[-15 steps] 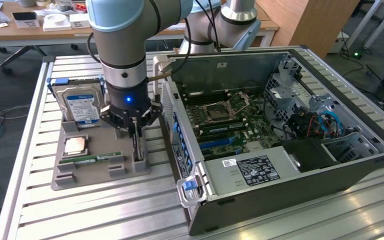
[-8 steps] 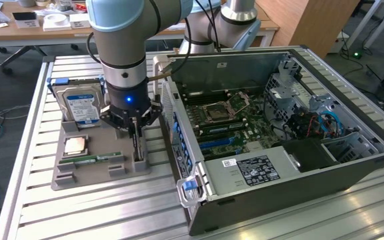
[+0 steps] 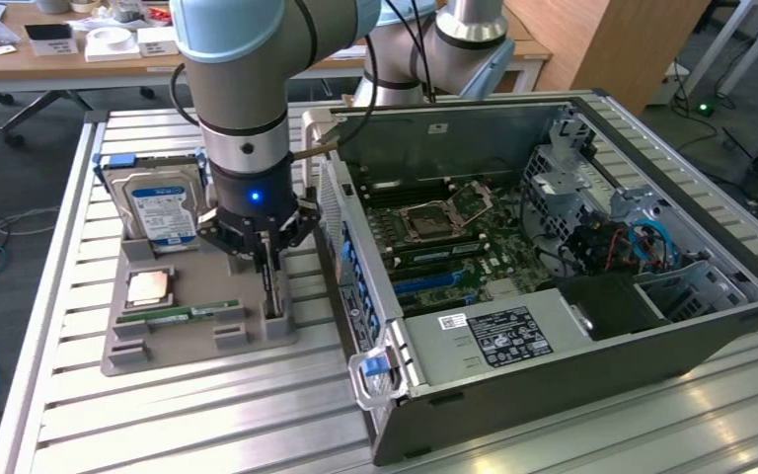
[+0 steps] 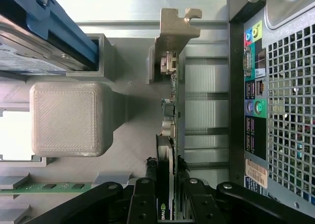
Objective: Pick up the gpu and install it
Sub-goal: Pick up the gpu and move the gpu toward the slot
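Progress: we judge the pick-up about half done. The gripper [image 3: 267, 259] is down on the gpu [image 3: 273, 288], which is not lifted.
Fingers: closed on the gpu's upper edge, one on each face, as we see in the wrist view [image 4: 142, 199].
Gpu: on edge in its slot of the tray [image 3: 194, 348], at the side nearest the case [image 3: 551, 367]; its bracket [image 4: 174, 32] is at the far end from the fingers.
Done: the grasp, as far as we can tell.
Left: the lift and the whole install.
Tray: holds an upright drive [image 3: 162, 202], a flat CPU [image 3: 151, 286], a lying RAM stick [image 3: 182, 316] and the gpu.
Case: on its side and open, with the motherboard [image 3: 458, 237] inside; the gpu is not in it.
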`<state>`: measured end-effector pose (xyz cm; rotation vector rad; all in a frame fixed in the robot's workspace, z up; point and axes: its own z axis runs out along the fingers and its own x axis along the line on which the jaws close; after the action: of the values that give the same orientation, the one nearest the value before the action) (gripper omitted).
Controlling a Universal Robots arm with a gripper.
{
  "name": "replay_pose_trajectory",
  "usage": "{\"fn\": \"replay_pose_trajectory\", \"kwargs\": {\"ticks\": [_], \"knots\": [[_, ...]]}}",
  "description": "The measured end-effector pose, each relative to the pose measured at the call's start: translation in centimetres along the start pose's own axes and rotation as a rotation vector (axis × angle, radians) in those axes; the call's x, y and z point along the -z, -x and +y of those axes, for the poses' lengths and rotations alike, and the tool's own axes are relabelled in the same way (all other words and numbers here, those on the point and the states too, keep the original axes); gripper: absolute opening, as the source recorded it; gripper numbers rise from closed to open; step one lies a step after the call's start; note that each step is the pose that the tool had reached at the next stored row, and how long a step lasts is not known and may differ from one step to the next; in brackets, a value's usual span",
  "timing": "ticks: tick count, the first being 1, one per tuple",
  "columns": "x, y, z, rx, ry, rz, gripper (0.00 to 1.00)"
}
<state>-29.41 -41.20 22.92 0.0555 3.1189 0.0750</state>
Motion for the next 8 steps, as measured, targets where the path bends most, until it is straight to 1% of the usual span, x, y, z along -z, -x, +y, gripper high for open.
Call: {"fn": "replay_pose_trajectory", "kwargs": {"ticks": [4,8], "knots": [[0.25,0.01,0.01,0.000,0.0001,0.0000,0.26],[0.89,0.02,0.04,0.001,0.0001,0.0000,0.26]]}}
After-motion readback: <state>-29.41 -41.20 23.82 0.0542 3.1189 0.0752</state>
